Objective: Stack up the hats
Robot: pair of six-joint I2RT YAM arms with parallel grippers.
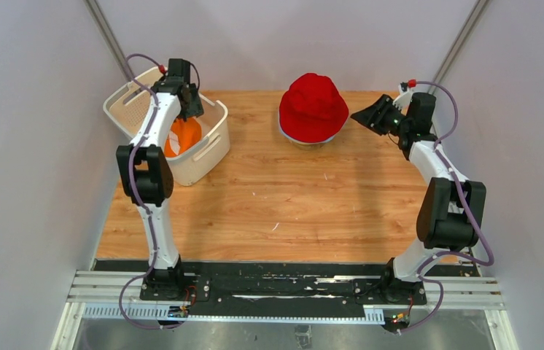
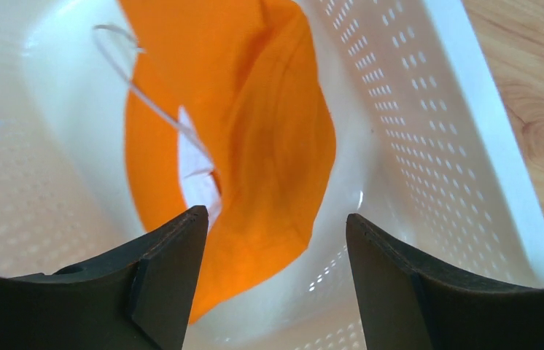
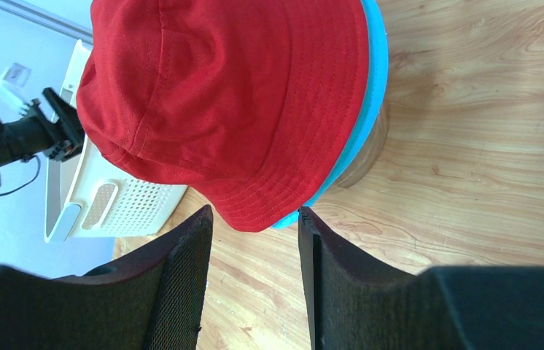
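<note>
Left wrist: left gripper [image 2: 276, 215] apart over orange fabric hat [image 2: 269, 131] in white perforated basket [image 2: 429, 131]; right gripper [image 3: 254, 211] apart beside red fabric hat [image 3: 225, 102]

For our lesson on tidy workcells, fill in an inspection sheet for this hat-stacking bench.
Surface: wooden table, a few pale flecks.
Job's things: red hat tops a teal hat; orange hat lies in the white basket.
Clutter: white basket at far left.
Grippers: left gripper open over the orange hat; right gripper open, empty, beside the red hat.
Cables: purple cable looping on both sides.
Surroundings: pale walls, mounting rail at near edge.
</note>
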